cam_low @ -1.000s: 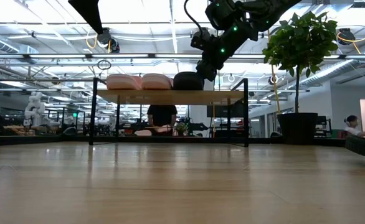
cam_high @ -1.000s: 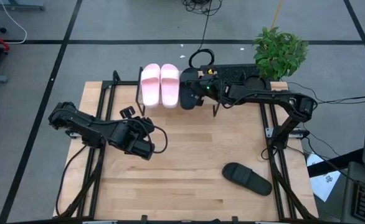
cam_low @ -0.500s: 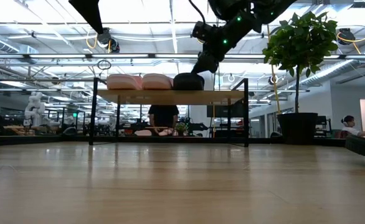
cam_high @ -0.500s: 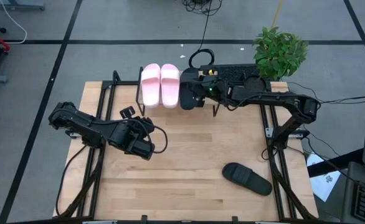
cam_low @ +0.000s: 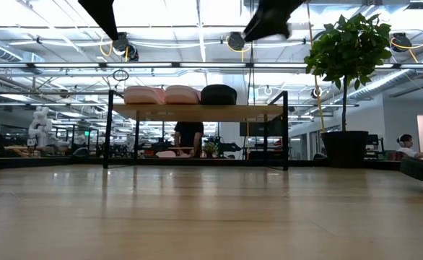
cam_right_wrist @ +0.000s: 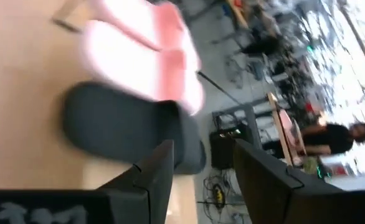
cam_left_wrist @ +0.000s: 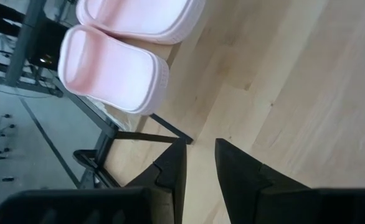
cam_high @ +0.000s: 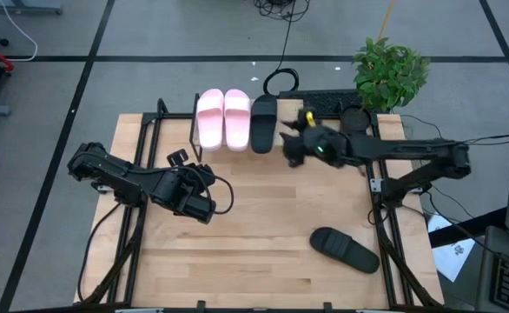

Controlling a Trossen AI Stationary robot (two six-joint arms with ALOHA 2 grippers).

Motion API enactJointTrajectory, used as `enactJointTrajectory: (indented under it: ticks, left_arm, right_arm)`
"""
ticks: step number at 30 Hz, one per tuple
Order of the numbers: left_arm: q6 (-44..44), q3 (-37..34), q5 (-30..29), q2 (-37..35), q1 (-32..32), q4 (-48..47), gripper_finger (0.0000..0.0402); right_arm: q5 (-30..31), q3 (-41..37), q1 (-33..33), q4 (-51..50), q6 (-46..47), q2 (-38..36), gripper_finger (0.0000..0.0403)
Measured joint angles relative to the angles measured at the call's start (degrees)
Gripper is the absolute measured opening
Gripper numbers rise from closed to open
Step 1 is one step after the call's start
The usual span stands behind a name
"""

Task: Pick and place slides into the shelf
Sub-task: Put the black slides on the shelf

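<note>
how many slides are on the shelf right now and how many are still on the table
3 on the shelf: two pink slides side by side, with a black slide next to them. 1 on the table: the other black slide, near its front right corner. None appear hidden.

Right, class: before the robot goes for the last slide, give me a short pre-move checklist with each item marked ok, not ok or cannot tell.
1. Right gripper is clear of the shelf and holds nothing: ok, its fingers are open.
2. Black slide on the shelf sits flat beside the pink pair: ok.
3. Room on the shelf for one more slide, to the right of the black one: ok in the low view.
4. Remaining black slide is unobstructed on the table, near its front right: ok.
5. Left gripper is out of the way, mid-left above the table: ok.
6. Which way up the remaining slide lies: cannot tell.
</note>
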Motion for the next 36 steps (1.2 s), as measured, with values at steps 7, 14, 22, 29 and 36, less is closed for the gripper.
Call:
enactJointTrajectory:
  ticks: [7,14,22,29,36]
  left_arm:
    - [-2.4,0.0,0.7,0.0,-0.2,0.2,0.0088]
    - [-3.5,0.0,3.7,0.0,-0.2,0.4,0.0088]
    - [-7.0,0.0,6.3,0.0,-0.2,0.8,0.0088]
    - [-7.0,0.0,7.3,0.0,-0.2,3.2,0.0088]
    - [-8.0,0.0,8.8,0.0,-0.2,3.4,0.0088]
  right_arm:
    - [-0.2,0.0,16.5,-22.0,12.8,-11.7,0.0158]
    - [-8.0,0.0,36.9,-40.9,33.5,-14.5,0.0157]
    - [-22.0,-3.1,52.0,-51.3,48.6,-5.9,0.0157]
    - [-27.8,-12.1,59.0,-48.9,55.7,-0.4,0.0157]
    - [-25.8,-16.7,60.5,-41.4,59.5,-0.1,0.0157]
